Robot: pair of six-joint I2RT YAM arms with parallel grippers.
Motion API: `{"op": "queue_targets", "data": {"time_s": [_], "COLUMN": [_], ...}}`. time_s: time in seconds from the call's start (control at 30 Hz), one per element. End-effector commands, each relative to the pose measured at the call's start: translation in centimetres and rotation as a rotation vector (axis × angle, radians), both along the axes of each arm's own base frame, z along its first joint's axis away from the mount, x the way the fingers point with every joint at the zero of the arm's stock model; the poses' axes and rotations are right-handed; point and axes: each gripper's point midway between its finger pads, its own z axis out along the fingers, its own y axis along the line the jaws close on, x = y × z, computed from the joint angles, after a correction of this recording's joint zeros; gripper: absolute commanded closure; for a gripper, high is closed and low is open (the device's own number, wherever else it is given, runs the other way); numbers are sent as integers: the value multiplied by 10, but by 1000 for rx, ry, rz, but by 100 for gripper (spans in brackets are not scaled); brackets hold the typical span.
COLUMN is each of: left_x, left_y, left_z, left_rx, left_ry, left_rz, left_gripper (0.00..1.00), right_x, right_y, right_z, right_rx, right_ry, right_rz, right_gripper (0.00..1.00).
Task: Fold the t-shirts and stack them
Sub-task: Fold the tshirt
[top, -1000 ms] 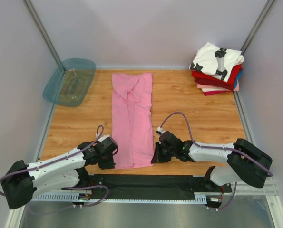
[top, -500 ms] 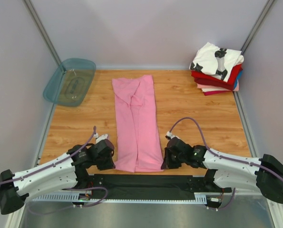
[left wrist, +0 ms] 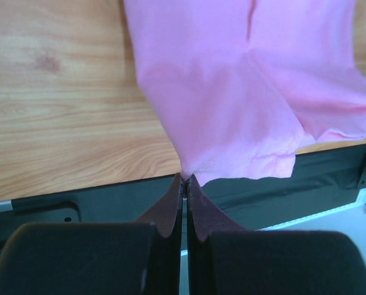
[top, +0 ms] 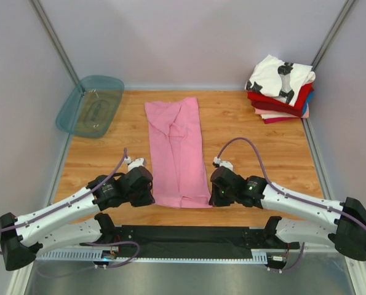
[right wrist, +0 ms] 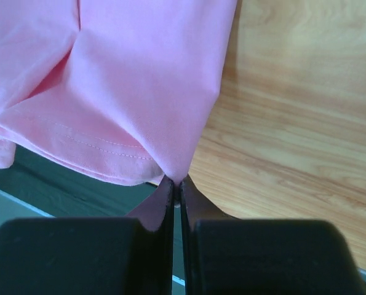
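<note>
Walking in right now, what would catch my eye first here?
A long pink t-shirt lies down the middle of the wooden table, its near corners pinched by the left gripper and right gripper. A stack of folded shirts sits at the far right corner, and a clear teal tray at the far left.
</note>
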Motion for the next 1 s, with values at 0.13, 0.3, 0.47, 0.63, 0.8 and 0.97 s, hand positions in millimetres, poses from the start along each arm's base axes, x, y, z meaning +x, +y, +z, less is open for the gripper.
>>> {"op": "queue_targets", "data": {"time_s": [0.13, 0.3, 0.47, 0.63, 0.8, 0.97], "left_x": [34, 58, 80, 103, 124, 145], "left_y": [-5, -1, 3, 8, 13, 14], "left_z": [38, 42, 43, 44, 43, 38], "left_rx": [93, 137, 174, 200, 212, 220], "left_ry": [-130, -153, -176, -183, -179, -172], "left_rz": [-13, 14, 8, 26, 38, 39], "left_gripper": [100, 100, 100, 100, 100, 100], "right_x": [48, 80, 116, 142, 166, 188], "right_y": [-9, -7, -2, 5, 9, 13], "right_z": [23, 34, 48, 53, 47, 48], "right_rx": [-110, -104, -116, -135, -156, -161], "right_ry": [-134, -165, -190, -192, -172, -169], "right_rz": [-2, -3, 22, 47, 57, 57], "right_gripper": [100, 100, 100, 100, 100, 100]}}
